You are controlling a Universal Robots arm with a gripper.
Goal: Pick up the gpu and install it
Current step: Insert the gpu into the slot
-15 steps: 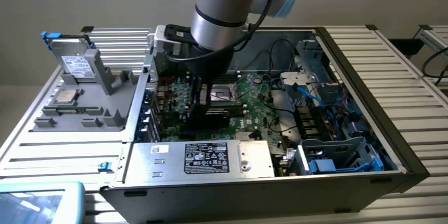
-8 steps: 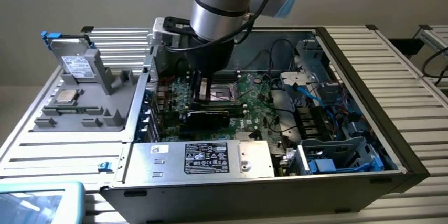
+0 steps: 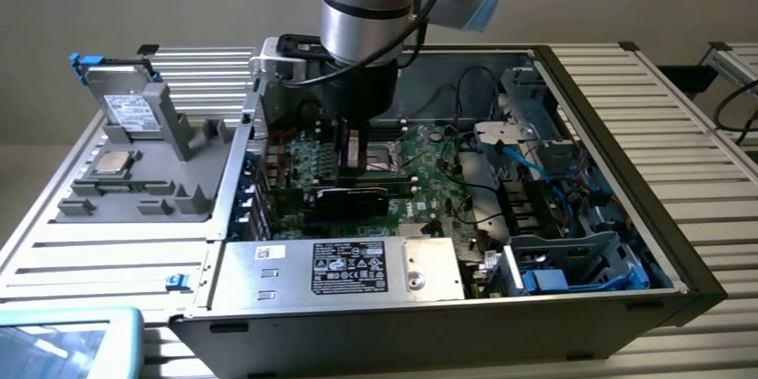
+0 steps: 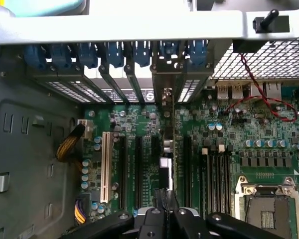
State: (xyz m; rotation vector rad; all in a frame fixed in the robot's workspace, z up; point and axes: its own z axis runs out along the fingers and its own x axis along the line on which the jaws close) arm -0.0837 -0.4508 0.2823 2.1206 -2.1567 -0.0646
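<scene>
The gpu (image 3: pixel 343 194) stands on edge inside the open computer case, its black cooler facing the exterior camera, low over the green motherboard (image 3: pixel 445 161). In the wrist view the gpu (image 4: pixel 165 164) shows edge-on as a thin strip. It runs between the black expansion slots to its silver bracket (image 4: pixel 165 97) at the case's rear wall. My gripper (image 3: pixel 353 166) comes straight down onto the card's upper edge. In the wrist view the gripper (image 4: pixel 165 200) is shut on that edge, a black finger on each side.
A silver labelled power supply (image 3: pixel 343 268) fills the case's near side, with blue drive cages (image 3: pixel 569 264) toward the exterior view's right. The processor socket (image 4: pixel 266 204) and a white slot (image 4: pixel 106 167) flank the card. A grey fixture (image 3: pixel 142 166) outside holds a drive (image 3: pixel 128 113).
</scene>
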